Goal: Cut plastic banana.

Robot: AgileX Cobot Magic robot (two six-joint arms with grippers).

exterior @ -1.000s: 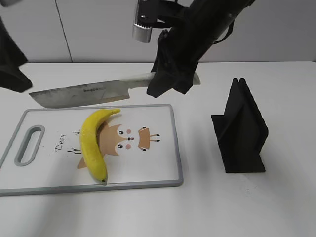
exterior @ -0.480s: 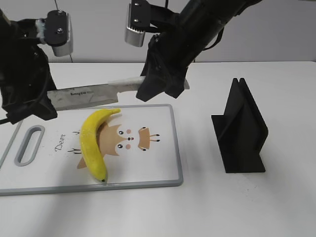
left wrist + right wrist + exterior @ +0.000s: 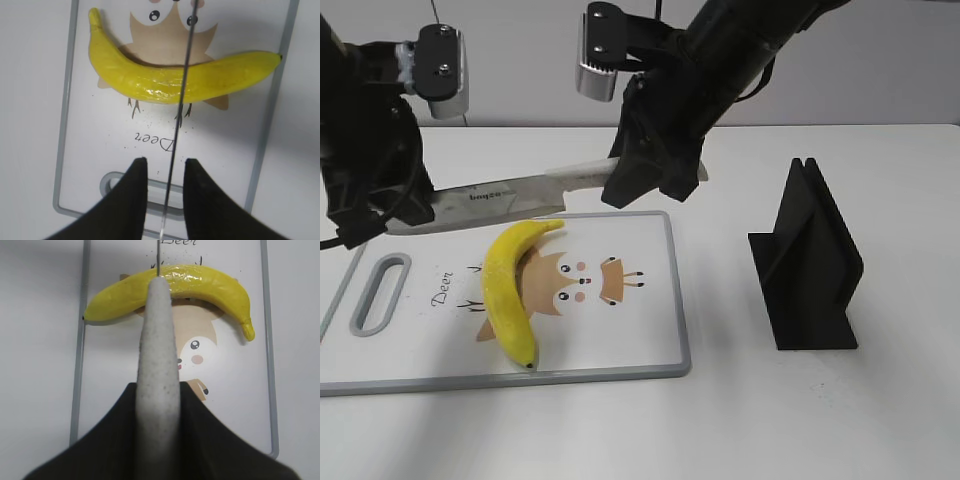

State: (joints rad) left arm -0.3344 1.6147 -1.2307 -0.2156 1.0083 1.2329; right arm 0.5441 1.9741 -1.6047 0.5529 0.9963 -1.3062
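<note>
I have the glossy yellow plastic banana (image 3: 511,290) lying on the white cutting board with a grey rim (image 3: 620,372), on top of the cartoon deer print (image 3: 575,283). Its stem points to the far side and its dark tip sits near the board's near edge. The board rests on the white table (image 3: 820,420), with its oval handle slot (image 3: 379,293) at the left end.

My right gripper (image 3: 655,172) hangs above the far edge of the board, its jaws pinched on the pale grey handle (image 3: 157,370) of a large steel kitchen knife (image 3: 500,194). The blade runs leftward from that grip, held in the air over the far side of the board and apart from the banana. In the right wrist view the handle lines up across the banana's middle.

My left gripper (image 3: 161,197) sits at the left, around the blade's tip end. In the left wrist view its two black fingers (image 3: 131,200) are spread, with the thin blade edge running between them; I cannot tell whether either finger touches the steel.

A black slotted knife stand (image 3: 807,265) sits on the table to the right, well apart from the board.
</note>
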